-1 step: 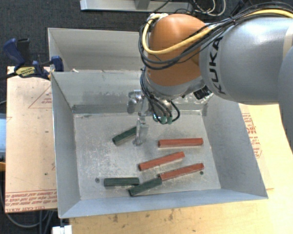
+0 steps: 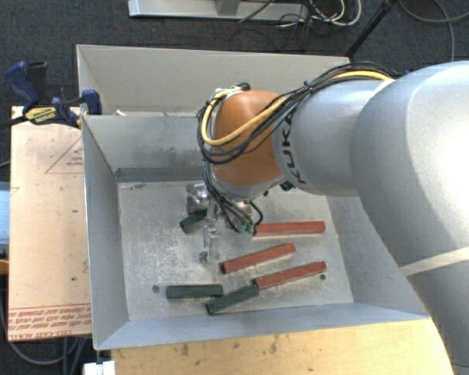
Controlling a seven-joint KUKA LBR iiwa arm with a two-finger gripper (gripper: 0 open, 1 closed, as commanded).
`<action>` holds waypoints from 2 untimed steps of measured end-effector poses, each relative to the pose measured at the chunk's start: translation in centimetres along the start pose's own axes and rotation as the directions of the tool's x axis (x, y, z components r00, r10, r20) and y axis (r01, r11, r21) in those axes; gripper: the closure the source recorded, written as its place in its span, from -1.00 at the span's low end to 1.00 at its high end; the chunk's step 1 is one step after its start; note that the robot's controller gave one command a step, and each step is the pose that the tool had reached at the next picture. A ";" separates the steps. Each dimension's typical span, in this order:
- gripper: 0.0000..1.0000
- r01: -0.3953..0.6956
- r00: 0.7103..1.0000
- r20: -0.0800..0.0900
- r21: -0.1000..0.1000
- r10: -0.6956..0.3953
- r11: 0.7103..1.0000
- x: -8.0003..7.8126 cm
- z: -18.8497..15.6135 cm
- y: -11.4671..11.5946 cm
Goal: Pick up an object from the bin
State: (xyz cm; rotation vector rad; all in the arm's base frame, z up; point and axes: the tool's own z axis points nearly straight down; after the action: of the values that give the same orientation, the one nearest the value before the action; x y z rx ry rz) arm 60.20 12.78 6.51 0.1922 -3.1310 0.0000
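Looming closest, the grey arm [image 2: 391,155] reaches in from the right, orange wrist cover [image 2: 246,143] looped with cables; its gripper [image 2: 207,239] hangs low over the middle of the bin [image 2: 102,209] floor; whether the jaws stand apart or together cannot be told; a short dark green block [image 2: 192,223] lies tilted against the gripper's left side; three red-brown bars [image 2: 258,258] lie to the right, apart from it; two long dark green bars [image 2: 194,291] lie near the front wall.

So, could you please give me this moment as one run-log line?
gripper low at bin centre | nearest: small dark green piece beside it | floor: three red-brown bars, two dark green bars | grasp: unconfirmed
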 end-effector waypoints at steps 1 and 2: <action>-1.00 0.113 0.993 0.010 0.001 -0.113 0.994 -1.2 -3.6 -0.6; -1.00 0.104 0.995 0.010 -0.001 -0.104 0.995 -2.2 -5.5 -0.6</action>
State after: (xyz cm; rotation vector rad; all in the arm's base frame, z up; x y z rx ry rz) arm 62.48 12.46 11.95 0.3553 -3.1269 -0.0034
